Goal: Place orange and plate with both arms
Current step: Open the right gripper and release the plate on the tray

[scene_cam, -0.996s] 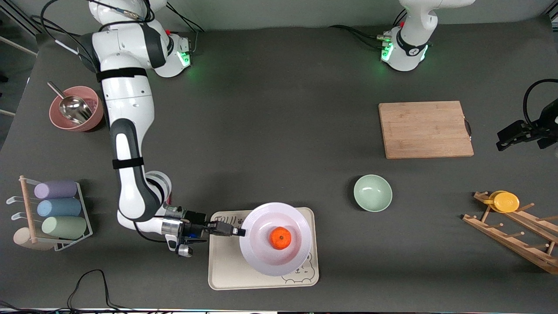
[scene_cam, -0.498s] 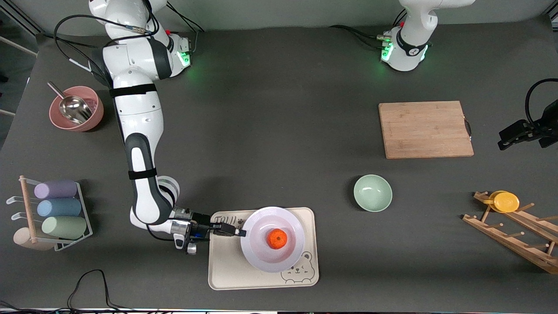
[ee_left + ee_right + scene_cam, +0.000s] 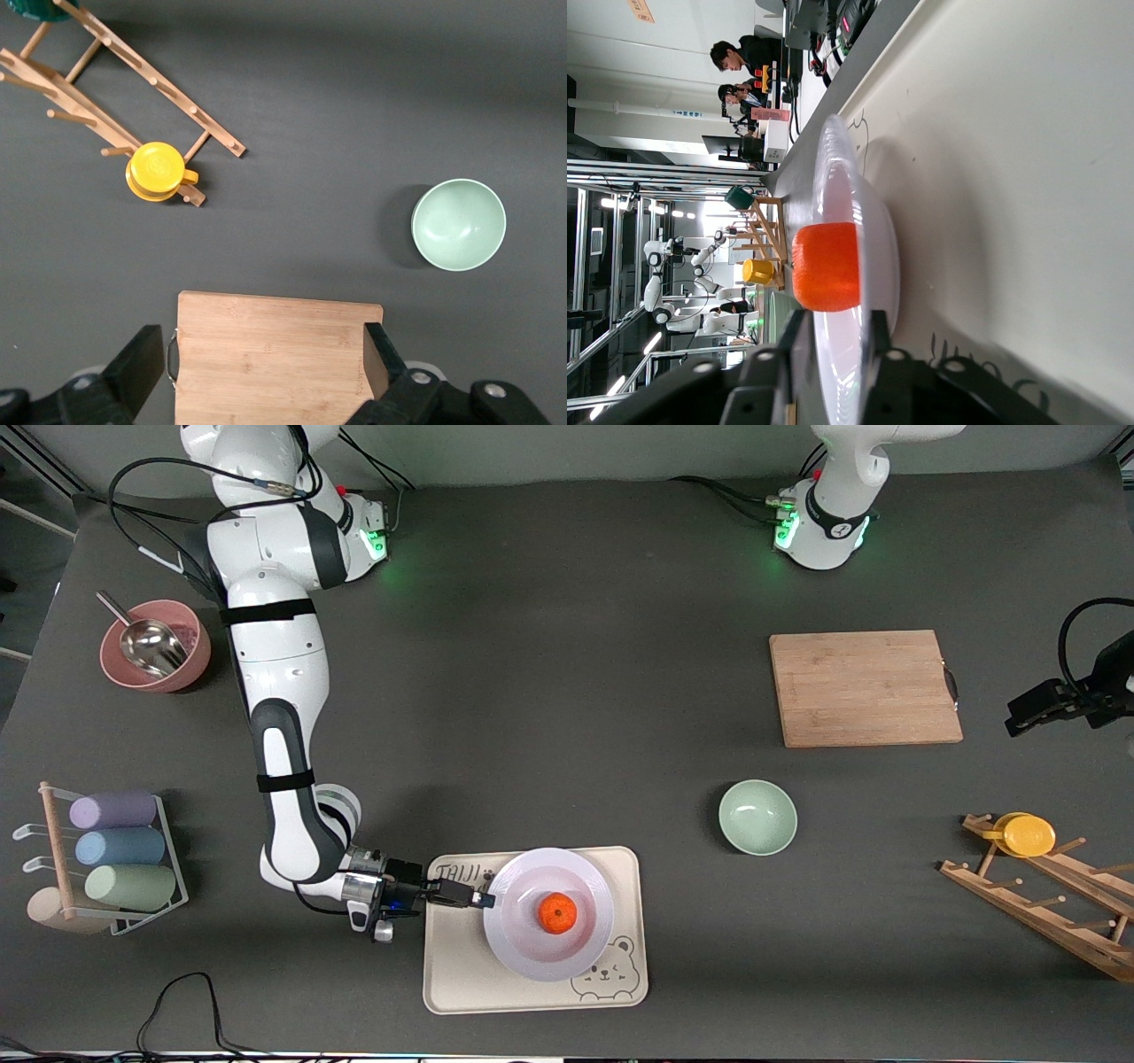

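The white plate (image 3: 523, 939) lies over the cream bear tray (image 3: 461, 974), with the orange (image 3: 558, 912) in its middle. My right gripper (image 3: 478, 899) is opening on the plate's rim at the edge toward the right arm's end of the table. In the right wrist view the fingers (image 3: 799, 341) stand apart on either side of the rim of the plate (image 3: 833, 159), the orange (image 3: 826, 266) sits in it, and the tray (image 3: 1010, 177) is close beneath. I cannot tell whether the plate touches the tray. My left gripper (image 3: 1019, 717) is open and empty, high over the cutting board (image 3: 275, 354).
A mint-green bowl (image 3: 757, 817) stands between the tray and the wooden cutting board (image 3: 864, 688). A wooden rack with a yellow cup (image 3: 1028, 835) is at the left arm's end. A pink bowl with a scoop (image 3: 155, 646) and a cup rack (image 3: 115, 850) are at the right arm's end.
The right gripper has lowered the plate with the orange toward the tray, and the plate now looks smaller. The right arm's elbow shifted. The left gripper barely moved.
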You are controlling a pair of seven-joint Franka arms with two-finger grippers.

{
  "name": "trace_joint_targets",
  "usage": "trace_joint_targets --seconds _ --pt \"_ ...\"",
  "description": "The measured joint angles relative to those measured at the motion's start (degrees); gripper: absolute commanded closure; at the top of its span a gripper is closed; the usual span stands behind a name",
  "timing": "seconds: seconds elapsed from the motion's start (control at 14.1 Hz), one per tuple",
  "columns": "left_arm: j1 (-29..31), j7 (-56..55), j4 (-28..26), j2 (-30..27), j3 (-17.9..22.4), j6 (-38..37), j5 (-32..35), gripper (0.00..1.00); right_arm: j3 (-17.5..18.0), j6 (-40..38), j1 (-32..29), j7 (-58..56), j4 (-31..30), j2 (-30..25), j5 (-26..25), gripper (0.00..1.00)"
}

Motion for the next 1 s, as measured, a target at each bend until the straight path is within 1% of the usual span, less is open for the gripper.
trace_joint_targets --seconds 0.07,0.14,0.21,0.28,0.36,0.43,0.64,0.71,0.85,1.0 --pt "0.0 -0.5 0.0 0.3 0.0 0.0 0.0 0.00 -0.1 0.0 -0.1 0.0 0.1 0.0 -0.4 0.12" --pt "0.0 -0.6 0.0 0.4 0.0 0.1 0.0 0.00 -0.3 0.0 -0.1 0.0 0.2 -0.1 -1.4 0.09" --pt "0.0 -0.6 0.0 0.5 0.0 0.2 0.1 0.00 -0.9 0.0 -0.1 0.0 0.4 -0.1 -3.2 0.09" --pt "0.0 -0.6 0.2 0.5 0.0 0.4 0.4 0.00 -1.8 0.0 -0.1 0.5 0.7 -0.4 -5.3 0.05" --pt "-0.1 -0.2 0.9 0.7 -0.1 0.6 0.8 0.00 -2.6 0.0 -0.3 2.3 1.0 -1.1 -8.2 0.00" --pt "-0.2 0.4 1.7 1.0 -0.2 0.6 1.1 0.00 -3.1 -0.1 -0.4 5.5 1.3 -2.2 -12.0 0.00" --pt "-0.1 1.4 3.2 1.8 -0.2 0.5 1.1 0.00 -3.5 -0.1 -0.9 16.5 2.3 -8.1 -25.9 0.00" --pt "0.0 1.5 3.3 1.9 -0.1 0.5 1.1 0.00 -3.5 -0.2 -1.0 18.7 2.3 -10.7 -32.2 0.00" --pt "0.0 1.6 3.5 2.2 -0.1 0.5 1.1 0.00 -3.3 -0.9 -1.3 22.4 1.7 -16.8 -47.3 0.00" --pt "-0.1 1.7 3.7 2.3 -0.1 0.4 1.1 0.00 -2.4 -3.9 -1.4 25.2 -0.4 -24.3 -61.0 0.00"
